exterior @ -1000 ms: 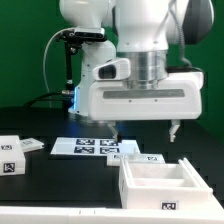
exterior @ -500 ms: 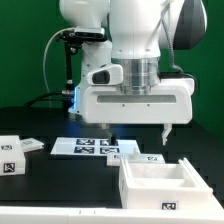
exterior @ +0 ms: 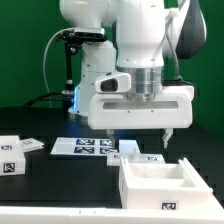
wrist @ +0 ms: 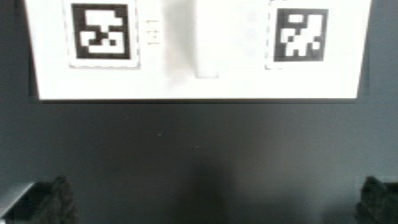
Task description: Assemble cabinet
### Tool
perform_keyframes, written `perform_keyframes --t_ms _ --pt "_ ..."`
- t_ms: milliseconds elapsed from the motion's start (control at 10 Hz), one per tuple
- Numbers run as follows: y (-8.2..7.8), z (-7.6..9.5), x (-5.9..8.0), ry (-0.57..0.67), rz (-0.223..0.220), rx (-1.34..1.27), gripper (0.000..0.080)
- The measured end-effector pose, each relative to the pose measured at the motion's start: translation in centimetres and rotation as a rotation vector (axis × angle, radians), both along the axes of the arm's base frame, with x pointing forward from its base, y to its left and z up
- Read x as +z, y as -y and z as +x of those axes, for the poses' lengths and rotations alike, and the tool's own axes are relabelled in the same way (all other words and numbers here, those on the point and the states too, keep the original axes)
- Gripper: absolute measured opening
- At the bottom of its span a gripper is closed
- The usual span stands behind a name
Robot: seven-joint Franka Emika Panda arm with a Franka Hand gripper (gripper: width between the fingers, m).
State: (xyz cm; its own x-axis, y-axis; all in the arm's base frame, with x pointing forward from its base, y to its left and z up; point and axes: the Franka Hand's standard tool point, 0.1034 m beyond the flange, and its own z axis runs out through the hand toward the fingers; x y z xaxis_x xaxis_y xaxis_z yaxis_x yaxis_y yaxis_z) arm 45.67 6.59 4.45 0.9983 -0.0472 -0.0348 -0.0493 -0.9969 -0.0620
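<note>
Cabinet box (exterior: 150, 190) at the lower right of the exterior view, on the dark counter (exterior: 50, 185), open side up, split by an inner wall into compartments. Back rim close under the arm, not touching it.

Jaws wide apart, clamped on nothing, hanging above the counter at mid-frame. One fingertip (exterior: 112, 134) over the near end of the marker board (exterior: 85, 147), the other (exterior: 167, 135) above the back rim of the box. Open air under both.

Low between them, the bare white end of the marker board and a flat tagged panel (exterior: 148, 159), both just behind the box.

At the exterior view's left edge, a tagged white block (exterior: 10, 156) with a thin panel (exterior: 33, 146) beside it, well apart from the box. Wide bare strip of counter across the lower left of that view, free of parts.

In the wrist view, dark fingertips (wrist: 43, 200) well apart with bare counter between them. Beyond that, the straight edge of a white tagged surface (wrist: 196, 85) carrying two tags. Cannot tell which part.
</note>
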Motion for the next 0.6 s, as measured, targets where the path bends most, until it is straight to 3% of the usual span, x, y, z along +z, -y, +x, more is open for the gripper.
perform_keyframes --t_ms 200,400,600 --pt "0.2 -1.4 -0.4 -0.076 0.016 -0.015 0.0796" --pt "0.9 -2.9 -2.0 -0.098 0.004 -0.040 0.0796" --pt "0.5 -2.9 -2.2 -0.079 -0.006 -0.056 0.0796"
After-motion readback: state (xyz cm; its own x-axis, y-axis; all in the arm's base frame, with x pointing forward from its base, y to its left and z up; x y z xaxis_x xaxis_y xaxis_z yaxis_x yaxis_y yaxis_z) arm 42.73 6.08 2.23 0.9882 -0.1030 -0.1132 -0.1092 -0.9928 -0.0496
